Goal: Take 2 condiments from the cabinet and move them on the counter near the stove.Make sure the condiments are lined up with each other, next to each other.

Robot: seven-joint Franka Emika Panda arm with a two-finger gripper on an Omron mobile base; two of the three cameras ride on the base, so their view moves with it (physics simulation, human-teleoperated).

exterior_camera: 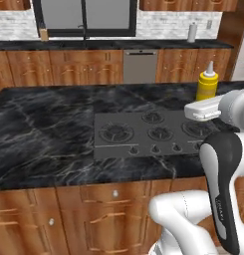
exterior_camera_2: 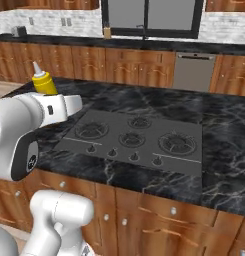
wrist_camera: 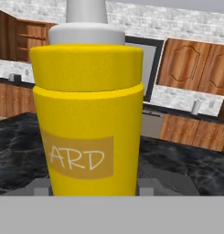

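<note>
Pincer [wrist_camera: 93, 194] sits clenched on the yellow squeeze bottle [wrist_camera: 88, 119], whose lower body stands between the two dark finger tips, one showing at each flank of its base. The bottle stands upright, a smooth cylinder with a stepped shoulder, a white collar and a white pointed nozzle, and a tan label lettered "ARD". From the base views it stands over the black marble counter [exterior_camera: 44, 129] just beside the stove [exterior_camera: 143, 134], at the end of the outstretched arm; whether its base touches the slab cannot be told, since the hand hides it. Risk one, as a judgement: the body looks slick and soft-walled, so a hard grip could squeeze it and a light grip could let it slip or twist. Risk two: letting go while the base is off the slab or tilted would tip a tall narrow bottle, possibly onto the burners. Risk three: a sideways retreat of the fingers could drag it out of line with where the second condiment must go. Beyond the pincer the counter is glossy with thin white veins, and the cooktop is flat dark grey with round ringed burners and small knobs. Farther off stand reddish-brown wooden drawer fronts [exterior_camera: 68, 67].
</note>
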